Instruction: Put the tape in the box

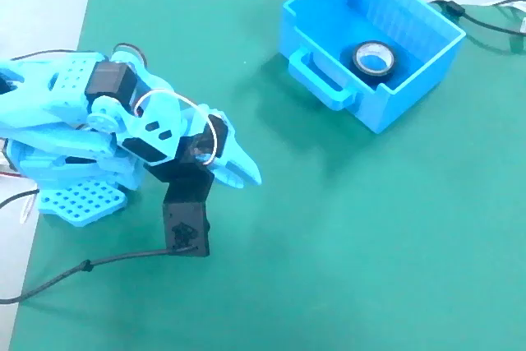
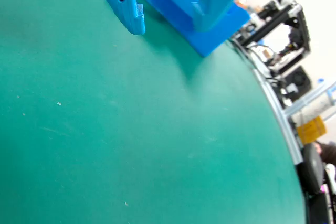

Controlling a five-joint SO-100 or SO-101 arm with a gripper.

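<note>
Black tape (image 1: 374, 61), one, inside one box (image 1: 405, 94)

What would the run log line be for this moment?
tape: inside box | gripper: empty, folded back near base, away from box | mat: bare

Robotics lab or workshop, green mat (image 1: 345, 228) on a pale surface (image 1: 41, 6), cables (image 1: 493, 22), black metal rig (image 2: 278, 24) beyond the mat edge

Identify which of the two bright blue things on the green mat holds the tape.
The box at the mat's far right corner: the tape lies on its floor. The folded blue arm holds nothing.
</note>
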